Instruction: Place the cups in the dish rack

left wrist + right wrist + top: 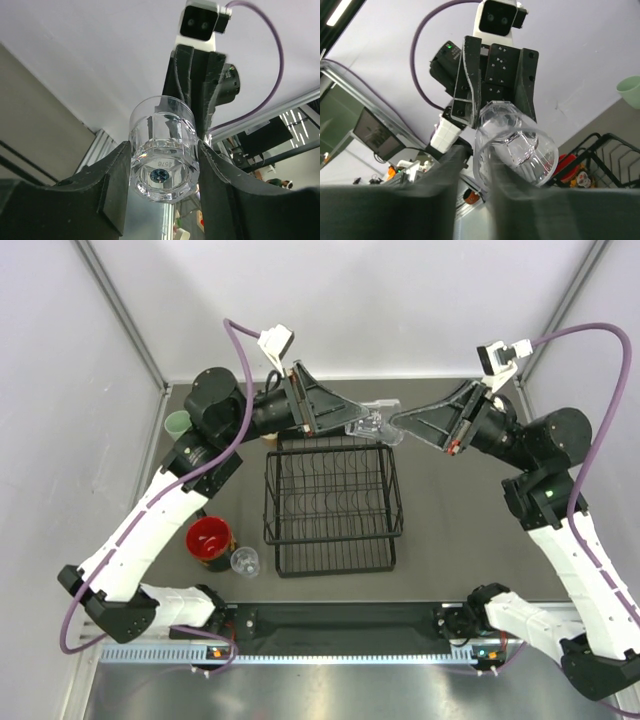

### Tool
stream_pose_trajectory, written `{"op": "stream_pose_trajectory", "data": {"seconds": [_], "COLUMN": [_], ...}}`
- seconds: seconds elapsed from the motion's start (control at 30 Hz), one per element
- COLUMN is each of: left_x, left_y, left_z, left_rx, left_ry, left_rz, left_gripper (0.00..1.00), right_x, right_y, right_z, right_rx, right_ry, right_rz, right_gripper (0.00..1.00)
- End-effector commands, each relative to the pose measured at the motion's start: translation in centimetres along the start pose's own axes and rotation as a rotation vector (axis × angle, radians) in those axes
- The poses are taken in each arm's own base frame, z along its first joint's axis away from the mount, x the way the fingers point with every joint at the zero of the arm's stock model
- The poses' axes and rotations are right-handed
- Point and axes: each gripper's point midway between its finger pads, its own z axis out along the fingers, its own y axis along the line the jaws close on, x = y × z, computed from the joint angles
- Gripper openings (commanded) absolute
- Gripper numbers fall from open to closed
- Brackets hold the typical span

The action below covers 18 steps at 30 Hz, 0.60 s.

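The clear glass point(372, 425) hangs in the air above the far edge of the dish rack point(270, 510), caught between both arms. Our left hand point(355, 423) is clenched around its body, a pad against each side near the base. Our right hand point(396, 426) has its fingers close together over the rim wall; that view is blurred, so we cannot tell whether it truly pinches.

We judge this to be a handover. To do it well, the left grip should be firm before the right lets go, and the right should draw straight back off the rim without twisting the glass. Then we lower it between the rack's dividers.

The red-lined cup point(210, 538) and another clear cup point(244, 560) wait on the tabletop point(450, 530).
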Motion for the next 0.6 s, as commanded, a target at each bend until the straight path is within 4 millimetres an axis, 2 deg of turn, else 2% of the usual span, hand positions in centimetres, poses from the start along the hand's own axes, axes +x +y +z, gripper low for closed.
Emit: {"op": "stream_pose_trajectory", "data": {"seconds": [0.0,0.07,0.1,0.13,0.17,0.2,0.23,0.27,0.33,0.37,0.43,0.47,0.57], "left_x": [0.3,-0.1,0.0,1.2,0.9,0.2,0.2,0.7,1.4,2.1,2.7,3.4,3.7], "left_y": [-0.1,0.3,1.1,3.4,5.1,4.6,6.2,7.2,9.0,9.2,10.1,10.7,11.9], "left_z": [-0.8,-1.5,-2.0,-2.9,-3.7,-4.6,-5.0,-7.2,-8.3,-9.3,-10.2,-11.2,-13.2], "left_rx": [-0.066,-0.134,-0.193,-0.315,-0.424,-0.467,-0.557,-0.690,-0.803,-0.850,-0.913,-0.965,-1.073], "left_ry": [0.014,0.005,0.011,0.061,0.045,0.039,0.049,0.068,0.112,0.139,0.156,0.179,0.184], "left_rz": [0.015,0.078,0.086,0.053,0.062,0.117,0.107,0.085,0.047,0.024,0.004,-0.019,-0.007], "left_gripper": [0.00,0.00,0.00,0.00,0.00,0.00,0.00,0.00,0.00,0.00,0.00,0.00,0.00], "right_x": [-0.3,0.1,0.4,0.5,0.2,1.1,1.2,1.3,2.6,2.8,3.8,4.0,4.7], "right_y": [0.2,-1.3,-2.2,-3.1,-4.2,-5.3,-6.2,-7.3,-9.2,-10.3,-11.6,-12.4,-13.3], "right_z": [-0.2,-0.7,-1.0,-1.4,-1.8,-2.7,-3.2,-3.8,-5.2,-5.5,-6.4,-6.7,-7.3], "right_rx": [0.015,0.127,0.185,0.238,0.309,0.395,0.439,0.506,0.606,0.651,0.714,0.749,0.795], "right_ry": [-0.019,-0.007,0.001,0.008,-0.011,0.023,0.034,0.026,0.066,0.071,0.101,0.102,0.117], "right_rz": [-0.055,-0.029,-0.020,-0.052,-0.058,-0.022,-0.047,-0.045,-0.021,-0.010,0.022,0.033,0.056], "right_gripper": [0.43,0.61,0.66,0.72,0.74,0.75,0.75,0.76,0.76,0.76,0.76,0.75,0.75]}}
